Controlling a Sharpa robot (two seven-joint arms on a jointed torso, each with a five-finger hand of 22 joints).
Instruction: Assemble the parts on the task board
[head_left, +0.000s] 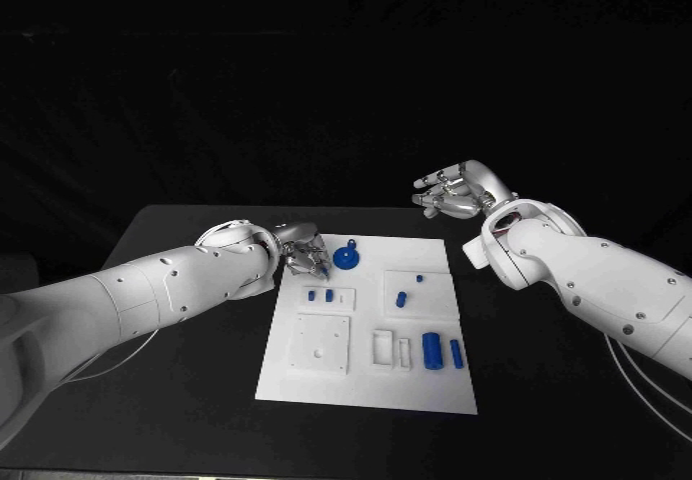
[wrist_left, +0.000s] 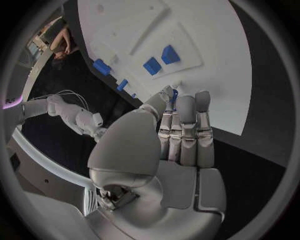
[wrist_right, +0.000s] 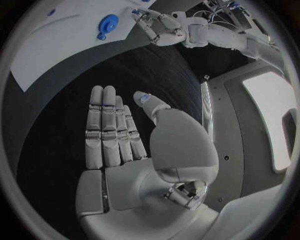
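The black table (head_left: 173, 330) carries the white task board (head_left: 368, 385) at its middle, a long plate with shallow raised squares and slots. The left arm (head_left: 130, 300) reaches in to the board's far left corner, and the right arm (head_left: 606, 290) rises off to the board's right side.

The right hand (head_left: 459, 192) is held up above the table beyond the board's far right corner, well apart from it; in the right wrist view its fingers (wrist_right: 103, 130) lie straight and side by side, the thumb apart, holding nothing.

The left hand (head_left: 299, 252) sits at the board's far left corner. In the left wrist view a thin blue piece (wrist_left: 174, 96) shows between the thumb and the fingertips; whether it is firmly pinched I cannot tell.

On the board, a round blue disc (head_left: 348, 258) lies just beside the left hand. Two blue cylinders (head_left: 433, 352) stand side by side near the right edge. Small blue blocks (head_left: 320, 295) sit on the raised square left of centre, and another small blue part (head_left: 402, 298) lies right of them.
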